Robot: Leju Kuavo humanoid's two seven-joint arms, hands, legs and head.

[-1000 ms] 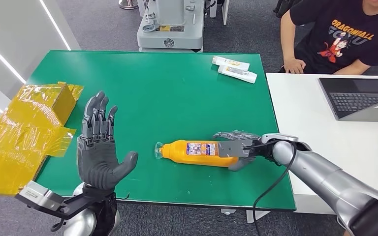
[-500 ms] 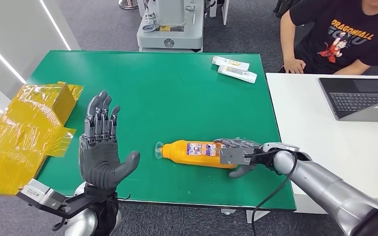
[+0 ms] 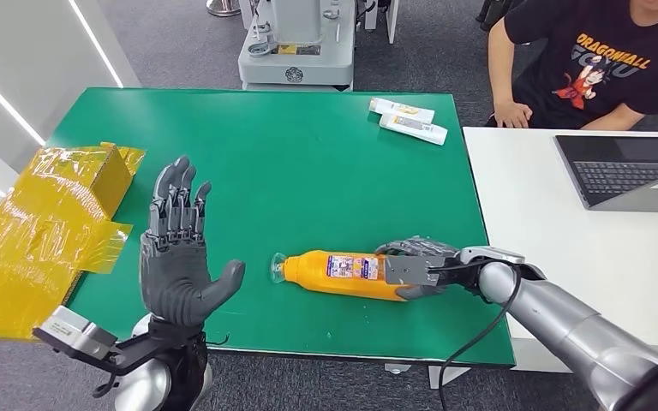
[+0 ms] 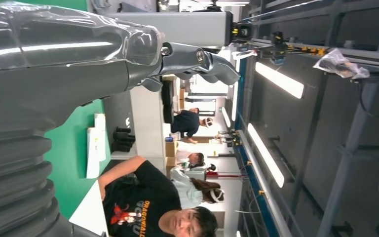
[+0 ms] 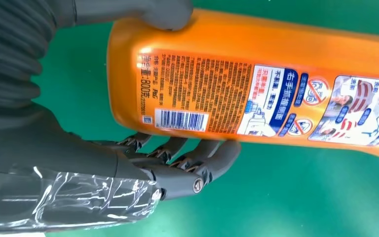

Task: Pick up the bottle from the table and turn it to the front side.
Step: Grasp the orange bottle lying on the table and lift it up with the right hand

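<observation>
Between right hand [image 3: 413, 267] thumb and fingers [image 5: 192, 163] lies the bottle [image 3: 343, 272]

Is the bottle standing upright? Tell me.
No, the bottle lies on its side on the table, with the right robot hand around its base.

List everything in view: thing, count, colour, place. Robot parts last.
Table: 1, green, centre.
Bottle: 1, orange with printed label, lying on its side near the table's front edge.
Tubes: 2, white, side by side at the table's far right corner.
Box: 1, yellow, open, at the table's left edge.
Desk: 1, white, right of the table.
Laptop: 1, grey, open on the desk.
Person: 1, black printed T-shirt, seated behind the desk.
Left hand: raised, fingers spread, holding nothing.
Right hand: grips the bottle's base end.
</observation>
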